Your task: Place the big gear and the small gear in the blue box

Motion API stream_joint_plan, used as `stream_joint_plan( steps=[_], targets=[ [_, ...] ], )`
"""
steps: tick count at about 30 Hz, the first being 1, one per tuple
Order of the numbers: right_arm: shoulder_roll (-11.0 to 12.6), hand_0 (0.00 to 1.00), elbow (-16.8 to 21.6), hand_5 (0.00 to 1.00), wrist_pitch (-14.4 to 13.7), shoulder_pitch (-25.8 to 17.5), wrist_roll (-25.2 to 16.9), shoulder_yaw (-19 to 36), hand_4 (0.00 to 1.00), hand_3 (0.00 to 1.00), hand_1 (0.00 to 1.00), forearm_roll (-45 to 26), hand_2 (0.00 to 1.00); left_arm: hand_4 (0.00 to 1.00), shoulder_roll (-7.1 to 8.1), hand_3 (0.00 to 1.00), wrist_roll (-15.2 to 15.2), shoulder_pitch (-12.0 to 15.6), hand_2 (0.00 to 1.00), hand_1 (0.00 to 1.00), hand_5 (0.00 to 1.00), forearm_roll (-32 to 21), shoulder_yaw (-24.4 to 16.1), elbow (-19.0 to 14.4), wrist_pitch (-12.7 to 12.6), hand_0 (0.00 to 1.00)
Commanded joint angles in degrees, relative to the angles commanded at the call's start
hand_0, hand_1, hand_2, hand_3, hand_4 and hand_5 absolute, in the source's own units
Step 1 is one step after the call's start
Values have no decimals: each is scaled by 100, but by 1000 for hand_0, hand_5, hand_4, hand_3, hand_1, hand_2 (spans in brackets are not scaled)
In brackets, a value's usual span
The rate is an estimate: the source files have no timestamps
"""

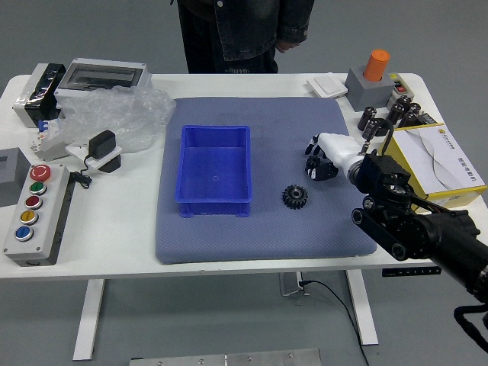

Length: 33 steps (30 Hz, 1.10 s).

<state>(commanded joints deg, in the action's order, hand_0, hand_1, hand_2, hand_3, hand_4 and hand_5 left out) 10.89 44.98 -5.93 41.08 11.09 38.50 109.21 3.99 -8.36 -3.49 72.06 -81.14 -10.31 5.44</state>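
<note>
Fingers of the right hand (341,152) were curled narrowly around the small gear (312,163), right of the box (216,164). The big gear (295,197) lay on the mat (267,240), between hand and box. A person (255,27) stood beyond the table (107,252), one hand (285,46) hanging low.

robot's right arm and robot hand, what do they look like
The right arm is black, with rounded sections, circular joint caps and a black cable looping near the wrist. The robot hand is white toward the wrist and black toward its tip.
</note>
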Motion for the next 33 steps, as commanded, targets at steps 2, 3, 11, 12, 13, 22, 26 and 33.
stream_joint_plan(
  steps=[2,3,11,12,13,22,26,33],
  targets=[
    [1,699,-9,185,-18,-16,-8,-11,614,632,575,15,611,434,-2,701,0,2,700,681,17,-1,5,0,0,730],
    [3,705,-14,163,-24,-24,-11,-16,573,629,572,22,606,430,-2,699,0,3,700,681,12,-3,8,0,0,730],
    [10,706,-45,157,-72,-74,-25,-42,559,627,568,145,602,425,-3,699,-1,16,698,681,7,-9,30,0,-2,730],
    [9,706,-47,157,-88,-78,-31,-41,559,627,568,165,602,425,-3,699,-1,17,698,681,7,-9,31,0,-2,730],
    [6,706,-50,157,-107,-82,-39,-42,559,627,568,184,602,425,-2,699,-1,17,698,681,7,-9,32,0,-1,730],
    [-4,683,-94,130,-354,-107,-142,-55,588,612,544,273,566,422,-9,698,-2,18,697,681,5,-4,35,0,1,730],
    [-1,683,-105,130,-428,-110,-184,-44,588,612,544,282,566,422,-7,698,-3,22,697,681,5,-10,39,0,-1,730],
    [11,684,-92,86,-478,-122,-205,4,622,617,547,294,561,418,-4,696,0,25,697,682,4,-13,34,0,-2,730]
  ],
)
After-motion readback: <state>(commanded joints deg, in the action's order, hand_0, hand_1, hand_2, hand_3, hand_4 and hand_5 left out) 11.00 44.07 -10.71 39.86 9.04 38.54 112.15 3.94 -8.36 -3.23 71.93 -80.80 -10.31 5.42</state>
